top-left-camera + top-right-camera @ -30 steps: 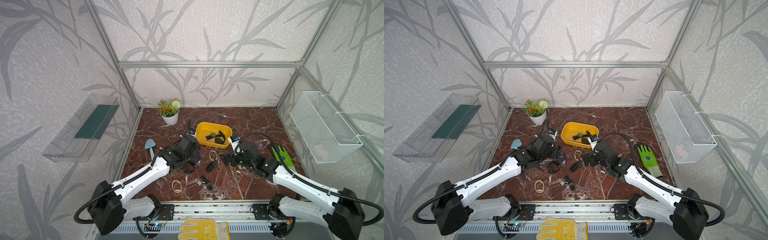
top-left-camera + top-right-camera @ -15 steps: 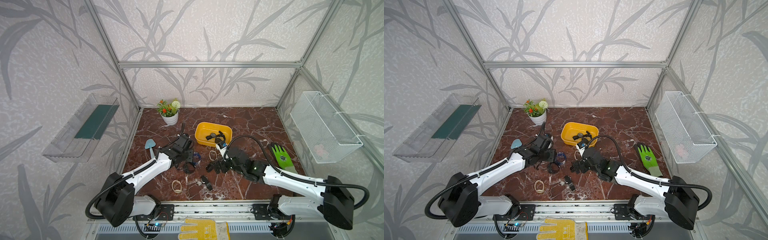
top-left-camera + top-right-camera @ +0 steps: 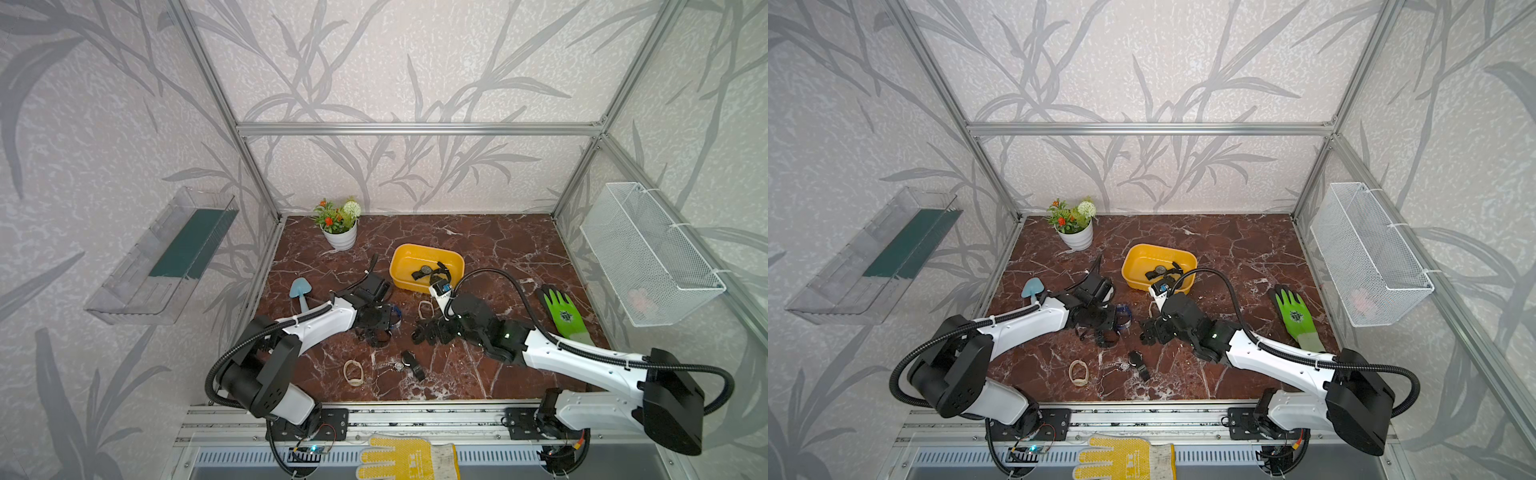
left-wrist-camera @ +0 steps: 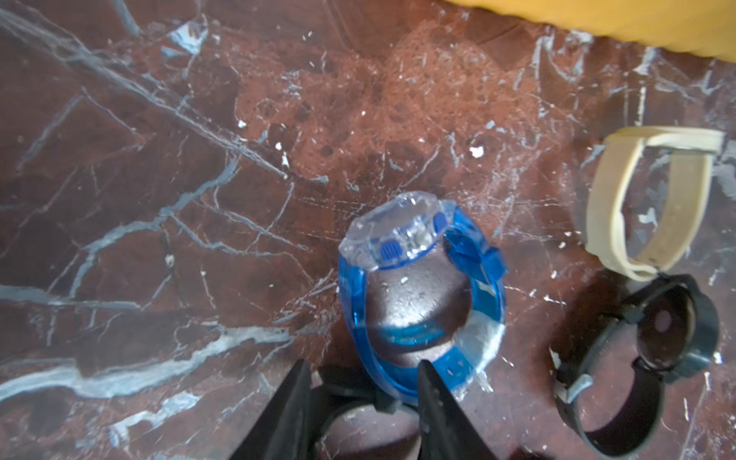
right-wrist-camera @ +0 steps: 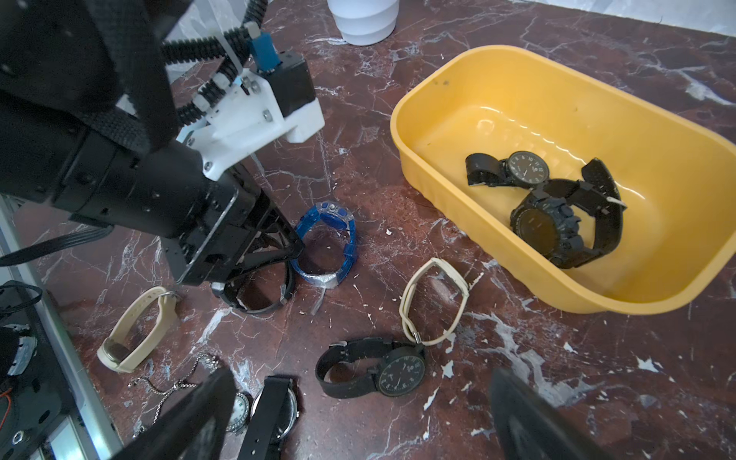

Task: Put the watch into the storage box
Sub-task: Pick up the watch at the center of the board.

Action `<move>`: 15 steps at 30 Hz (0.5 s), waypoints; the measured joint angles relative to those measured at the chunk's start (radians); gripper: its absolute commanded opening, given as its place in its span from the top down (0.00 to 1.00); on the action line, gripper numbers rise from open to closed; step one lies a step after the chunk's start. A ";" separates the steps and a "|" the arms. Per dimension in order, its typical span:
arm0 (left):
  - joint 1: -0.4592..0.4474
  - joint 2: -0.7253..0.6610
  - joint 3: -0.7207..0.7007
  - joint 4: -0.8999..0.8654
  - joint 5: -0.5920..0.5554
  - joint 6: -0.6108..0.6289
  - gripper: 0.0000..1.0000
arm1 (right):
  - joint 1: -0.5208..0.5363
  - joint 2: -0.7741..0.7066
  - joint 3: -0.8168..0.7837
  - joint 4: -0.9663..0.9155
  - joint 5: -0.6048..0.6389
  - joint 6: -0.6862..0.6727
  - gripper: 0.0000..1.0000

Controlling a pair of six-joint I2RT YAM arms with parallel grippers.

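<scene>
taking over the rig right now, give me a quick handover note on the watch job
Left gripper: jaws partly closed over the black strap beside the blue watch on the table; firm grip not confirmed.
Right gripper: wide open, empty, over a black round-faced watch.
Storage box: on the table, two black watches inside.
Done: those two.
Left: blue watch, black round-faced watch, two beige bands, a black strap under the left gripper, a silver chain watch.
</scene>
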 measured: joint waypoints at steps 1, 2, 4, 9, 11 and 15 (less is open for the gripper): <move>0.002 0.004 0.001 0.001 0.000 -0.001 0.58 | 0.003 0.000 0.000 0.000 0.000 0.000 0.01; 0.005 0.008 0.002 0.002 0.000 -0.001 0.59 | 0.005 0.000 0.000 0.000 -0.001 0.000 0.01; 0.007 0.018 0.009 0.004 0.001 -0.003 0.61 | 0.009 0.000 0.000 0.000 -0.001 0.000 0.01; 0.009 0.032 0.026 0.026 0.003 -0.013 0.60 | 0.014 0.002 0.000 0.001 -0.002 0.000 0.01; 0.010 0.035 0.034 0.029 0.003 -0.018 0.60 | 0.015 0.005 0.000 0.001 -0.002 0.001 0.01; 0.012 0.061 0.065 0.030 0.002 -0.020 0.62 | 0.016 0.011 0.000 0.002 -0.001 0.001 0.01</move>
